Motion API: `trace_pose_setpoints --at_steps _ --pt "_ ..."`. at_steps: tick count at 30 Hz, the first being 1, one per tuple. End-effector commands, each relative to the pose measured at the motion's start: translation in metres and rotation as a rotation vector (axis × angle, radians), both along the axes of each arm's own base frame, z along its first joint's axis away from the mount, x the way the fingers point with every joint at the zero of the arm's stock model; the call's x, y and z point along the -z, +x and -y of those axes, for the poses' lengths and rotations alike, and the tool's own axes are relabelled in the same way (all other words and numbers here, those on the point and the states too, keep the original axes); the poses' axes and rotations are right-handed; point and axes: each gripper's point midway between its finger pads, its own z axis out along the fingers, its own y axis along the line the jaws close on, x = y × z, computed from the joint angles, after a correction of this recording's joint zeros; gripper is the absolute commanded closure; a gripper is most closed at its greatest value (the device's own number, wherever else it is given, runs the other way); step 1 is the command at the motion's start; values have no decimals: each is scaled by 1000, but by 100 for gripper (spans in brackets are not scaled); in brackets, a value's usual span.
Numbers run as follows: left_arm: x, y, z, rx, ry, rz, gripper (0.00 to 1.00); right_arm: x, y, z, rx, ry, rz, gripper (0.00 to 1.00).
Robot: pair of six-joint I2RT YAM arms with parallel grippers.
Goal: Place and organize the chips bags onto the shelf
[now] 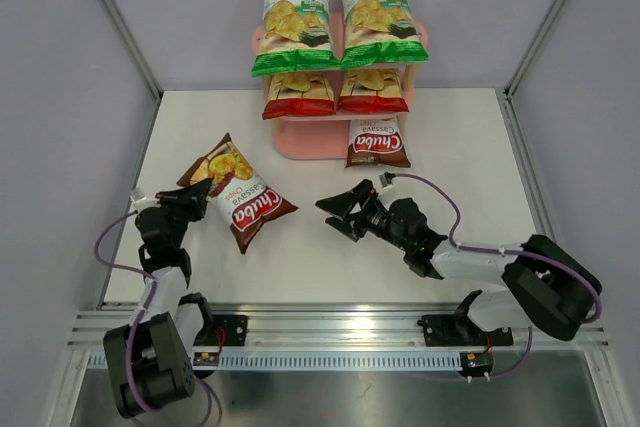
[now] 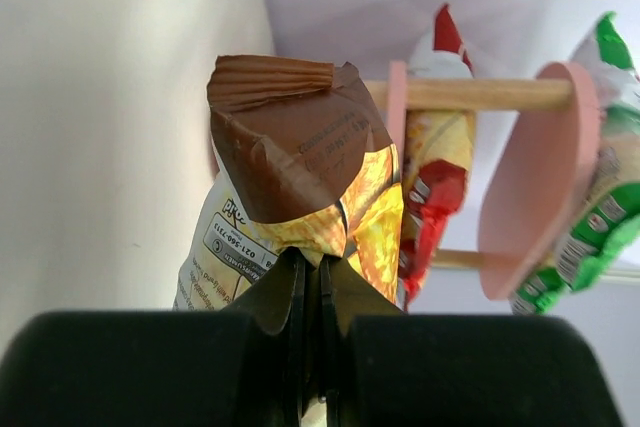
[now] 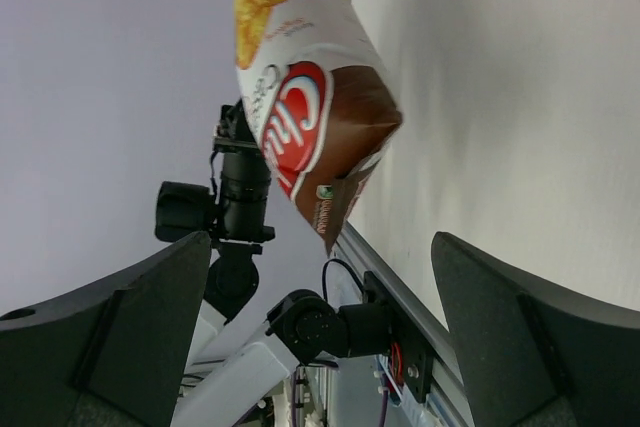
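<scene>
At left-centre of the top view, the left gripper (image 1: pixel 203 197) is clamped shut on 1 brown bag (image 1: pixel 240 197) by its edge, the bag's long axis slanting toward lower right. Beside it the right gripper (image 1: pixel 345 212) gapes wide and holds nothing. The shelf (image 1: pixel 305 145) lies up-frame and rightward, with a bare bottom spot beside the other brown bag (image 1: pixel 378 142).

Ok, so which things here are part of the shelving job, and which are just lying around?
Job: green bags, red bags and one brown bag on the pink shelf; second brown bag pinched in left gripper; right gripper open.
Just there: table, front rail, purple cable.
</scene>
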Motion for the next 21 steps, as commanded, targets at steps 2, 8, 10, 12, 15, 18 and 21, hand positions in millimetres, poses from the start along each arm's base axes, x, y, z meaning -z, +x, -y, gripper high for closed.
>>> trace_pose_setpoints --at_steps 2,8,10,12,15,18,21 --pt "-33 -12 23 76 -74 87 100 -22 7 -23 13 126 67 1" --pt "-52 -22 46 171 -164 134 100 -29 -5 -53 -60 166 151 1" --pt "-54 -24 52 201 -169 137 100 -33 -10 -60 -84 173 182 1" --pt "-56 -27 57 220 -186 139 100 -36 -11 -66 -91 169 201 1" --pt "-62 -30 62 250 -199 151 100 -32 -12 -74 -104 144 212 1" --pt "-64 -34 70 285 -220 151 100 -23 -11 -79 -109 126 203 2" --pt "-66 -37 76 315 -226 150 100 -14 -11 -82 -116 127 191 6"
